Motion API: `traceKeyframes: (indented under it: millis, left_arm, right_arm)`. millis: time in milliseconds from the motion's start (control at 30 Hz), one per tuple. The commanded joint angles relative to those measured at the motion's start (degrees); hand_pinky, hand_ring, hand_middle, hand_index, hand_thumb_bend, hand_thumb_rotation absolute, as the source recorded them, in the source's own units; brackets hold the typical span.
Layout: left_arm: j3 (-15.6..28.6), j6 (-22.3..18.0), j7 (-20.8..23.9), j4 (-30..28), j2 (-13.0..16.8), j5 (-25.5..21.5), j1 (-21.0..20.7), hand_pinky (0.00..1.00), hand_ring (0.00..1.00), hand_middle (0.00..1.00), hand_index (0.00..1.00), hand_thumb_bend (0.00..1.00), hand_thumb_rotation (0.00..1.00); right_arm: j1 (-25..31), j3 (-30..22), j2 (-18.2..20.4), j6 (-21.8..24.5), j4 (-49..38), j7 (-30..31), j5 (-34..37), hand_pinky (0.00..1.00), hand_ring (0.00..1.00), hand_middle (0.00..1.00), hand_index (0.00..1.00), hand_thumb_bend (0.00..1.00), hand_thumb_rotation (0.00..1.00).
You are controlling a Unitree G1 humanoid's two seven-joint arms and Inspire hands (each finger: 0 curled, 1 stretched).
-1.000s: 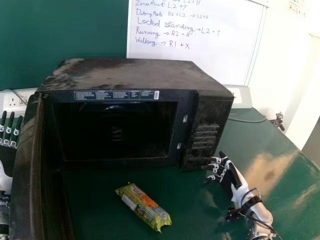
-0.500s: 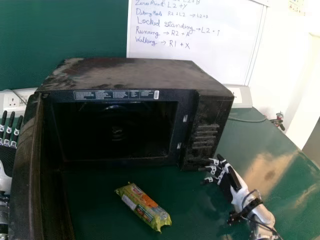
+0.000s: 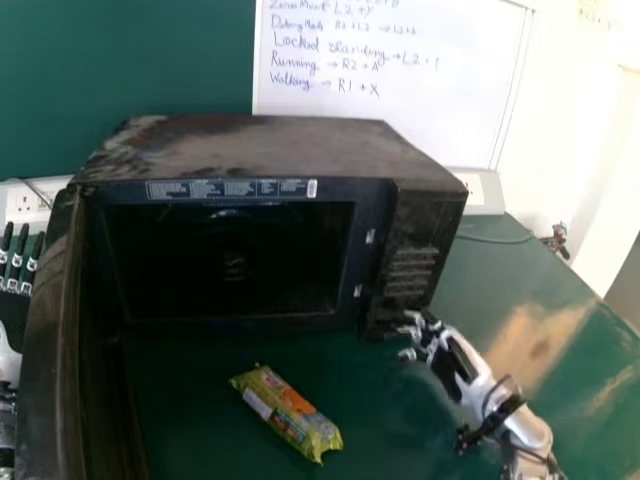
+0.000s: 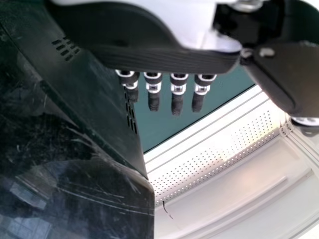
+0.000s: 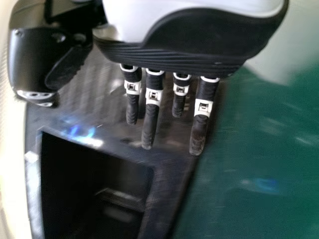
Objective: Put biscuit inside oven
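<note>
The green and orange biscuit packet (image 3: 287,412) lies on the table in front of the black oven (image 3: 270,150), whose door (image 3: 55,340) stands open at the left. My right hand (image 3: 450,362) is right of the packet, near the oven's lower right corner, apart from the packet and holding nothing. Its fingers extend straight in the right wrist view, where the hand (image 5: 169,55) is beside the oven front (image 5: 164,174). Beyond the door at the far left is my left hand (image 3: 14,310), fingers straight; the left wrist view has this hand (image 4: 164,59) beside the door (image 4: 89,169).
The green table (image 3: 540,350) extends to the right, with a cable (image 3: 495,241) behind the oven. A whiteboard (image 3: 400,90) and wall sockets (image 3: 24,203) are at the back.
My right hand has shifted slightly left and turned, its fingers now nearer the oven's lower right corner. The packet, oven and left hand stay put.
</note>
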Motion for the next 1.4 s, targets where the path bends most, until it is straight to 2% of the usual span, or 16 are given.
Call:
traceKeyframes:
  millis: [0, 67, 133, 267, 333, 567, 733, 900, 1033, 1367]
  left_arm:
    - [0.0, 0.7, -0.3, 2.8, -3.4, 0.0, 2.5, 0.0, 0.07, 0.68, 1.0, 0.32, 1.0]
    - [0.0, 0.9, -0.7, 2.7, -3.5, -0.1, 2.5, 0.0, 0.02, 0.69, 1.0, 0.32, 1.0]
    - [0.0, 0.6, -0.9, 2.7, -3.5, 0.0, 2.5, 0.0, 0.01, 0.69, 1.0, 0.32, 1.0]
    - [0.0, 0.6, -0.8, 3.2, -3.2, 0.0, 2.3, 0.0, 0.06, 0.68, 1.0, 0.32, 1.0]
    - [-0.1, 0.7, -1.1, 3.3, -3.2, 0.1, 2.3, 0.0, 0.06, 0.68, 1.0, 0.32, 1.0]
    - [-0.1, 1.0, 0.1, 2.8, -3.4, 0.1, 2.5, 0.0, 0.09, 0.68, 1.0, 0.33, 1.0]
    - [-0.2, 0.6, -0.7, 2.9, -3.4, 0.1, 2.4, 0.0, 0.04, 0.69, 1.0, 0.32, 1.0]
    - [-0.2, 1.6, -0.9, 3.2, -3.1, 0.0, 2.4, 0.0, 0.1, 0.68, 1.0, 0.33, 1.0]
    - [-0.2, 1.5, -1.0, 2.9, -3.3, 0.1, 2.4, 0.0, 0.08, 0.68, 1.0, 0.32, 1.0]
    - [-0.2, 0.7, -0.3, 2.8, -3.6, 0.2, 2.4, 0.0, 0.09, 0.67, 1.0, 0.34, 1.0]
  right_arm:
    - [1.8, 0.4, 0.3, 1.6, -4.1, -0.9, 0.3, 0.5, 0.6, 0.7, 0.87, 0.85, 0.18]
    - [3.0, 0.6, 0.2, 3.5, -7.5, -1.3, 0.6, 0.54, 0.62, 0.72, 0.87, 0.88, 0.19]
    - [4.1, 0.6, 0.2, 5.0, -10.5, -1.2, 1.1, 0.56, 0.63, 0.72, 0.88, 0.88, 0.17]
    - [5.3, 0.7, 0.0, 6.6, -14.2, -0.8, 1.6, 0.61, 0.67, 0.74, 0.88, 0.88, 0.15]
    - [5.6, 0.6, 0.0, 7.2, -15.4, -0.7, 1.8, 0.63, 0.68, 0.74, 0.88, 0.88, 0.14]
    - [6.8, 0.9, 0.0, 8.2, -18.9, -0.9, 1.6, 0.64, 0.69, 0.75, 0.87, 0.89, 0.15]
    - [7.2, 1.2, -0.1, 8.2, -20.3, -0.6, 1.6, 0.64, 0.7, 0.77, 0.87, 0.88, 0.14]
    - [7.9, 1.9, -0.3, 8.2, -22.5, -0.9, 1.0, 0.65, 0.7, 0.77, 0.87, 0.88, 0.17]
    - [8.8, 2.3, -0.3, 8.6, -25.0, -2.0, 0.4, 0.65, 0.71, 0.77, 0.86, 0.88, 0.17]
    - [12.3, 3.6, -1.5, 10.7, -35.0, -6.0, -2.7, 0.73, 0.75, 0.79, 0.87, 0.88, 0.21]
